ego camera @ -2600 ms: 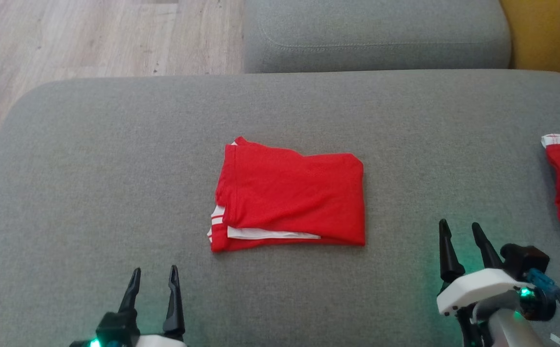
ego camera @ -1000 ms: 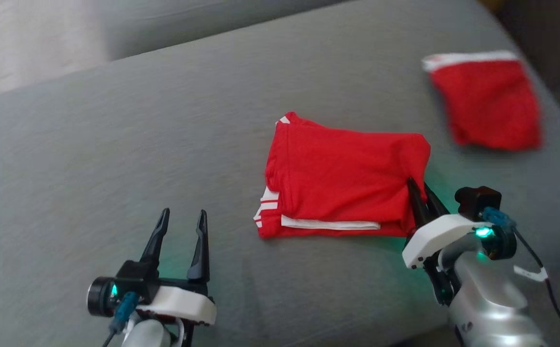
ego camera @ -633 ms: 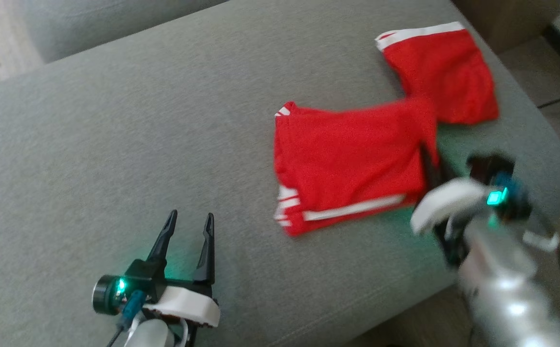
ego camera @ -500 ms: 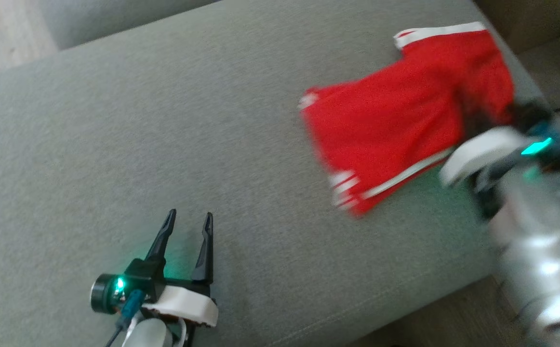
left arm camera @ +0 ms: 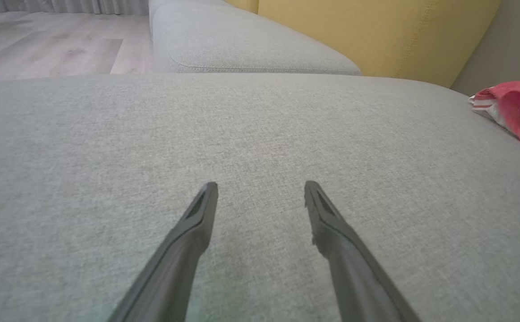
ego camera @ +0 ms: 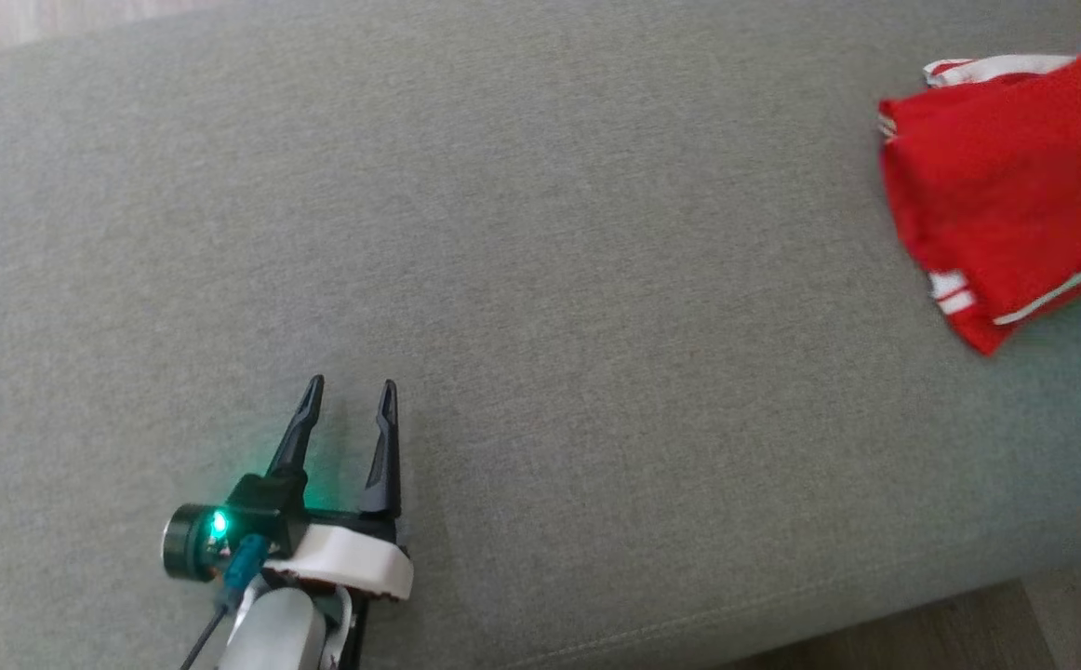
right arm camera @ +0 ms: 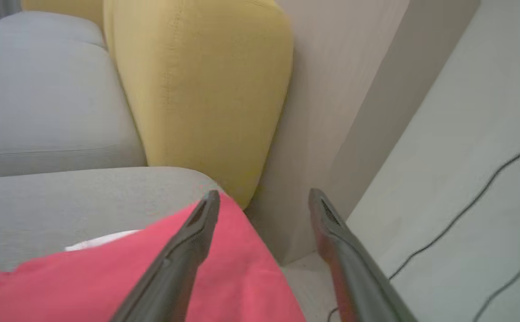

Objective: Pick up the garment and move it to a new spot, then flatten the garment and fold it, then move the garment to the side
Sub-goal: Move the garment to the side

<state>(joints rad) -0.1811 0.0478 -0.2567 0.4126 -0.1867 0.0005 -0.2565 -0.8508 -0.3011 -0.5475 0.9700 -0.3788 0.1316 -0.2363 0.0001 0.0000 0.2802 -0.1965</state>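
The red garment (ego camera: 1006, 186), folded, with white stripes at its lower corner, lies at the far right end of the grey cushion (ego camera: 596, 279) and is cut off by the head view's edge. It appears as a red heap (left arm camera: 519, 107) at the right of the left wrist view. My left gripper (ego camera: 347, 391) rests open over bare cushion at the lower left, far from the garment, with nothing between its fingers (left arm camera: 197, 219). My right gripper (right arm camera: 264, 194) is open and empty, just above the garment's (right arm camera: 85, 286) outer edge; its left finger crosses the red cloth.
A white-banded red edge (ego camera: 987, 67) peeks out behind the garment's top. A yellow cushion (right arm camera: 197, 89) and another grey seat (left arm camera: 242, 44) stand beyond. Off the cushion's right end are a pale wall and floor with a dark cable (right arm camera: 466, 210).
My right gripper, shut on the garment's right edge, dragged it to the cushion's right end and has opened. The head camera has swung as well. The left arm has moved too.
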